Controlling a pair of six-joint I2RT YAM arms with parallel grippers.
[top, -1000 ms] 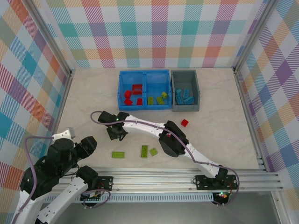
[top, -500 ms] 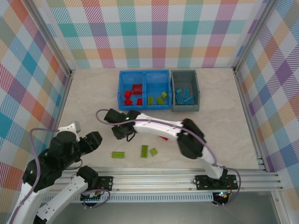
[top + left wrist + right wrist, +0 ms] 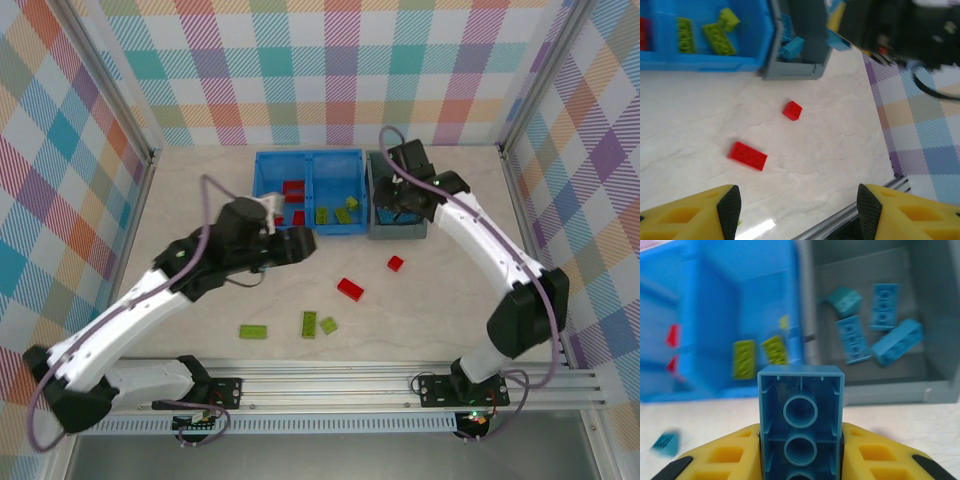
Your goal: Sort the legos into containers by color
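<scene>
My right gripper (image 3: 398, 205) hangs over the dark grey bin (image 3: 399, 234), shut on a light blue lego (image 3: 801, 420) held underside toward the camera. Several blue legos (image 3: 855, 337) lie in that bin (image 3: 890, 390). The blue bin (image 3: 310, 230) holds red legos (image 3: 292, 190) in its left compartment and green legos (image 3: 344, 213) in its right. My left gripper (image 3: 300, 243) stands open and empty in front of the blue bin. Below it, two red legos (image 3: 747, 156) (image 3: 792, 110) lie on the table. Green legos (image 3: 253, 331) (image 3: 309, 323) (image 3: 328, 324) lie nearer the front.
Plaid walls close the table on three sides. A metal rail (image 3: 400, 380) runs along the near edge. The right arm (image 3: 500, 260) arcs along the right side. The left arm (image 3: 150, 300) crosses the left half of the table.
The right arm swung from the table's left middle up to the grey bin, carrying the blue lego. The left arm reached out from the near-left corner to the blue bin's front.
</scene>
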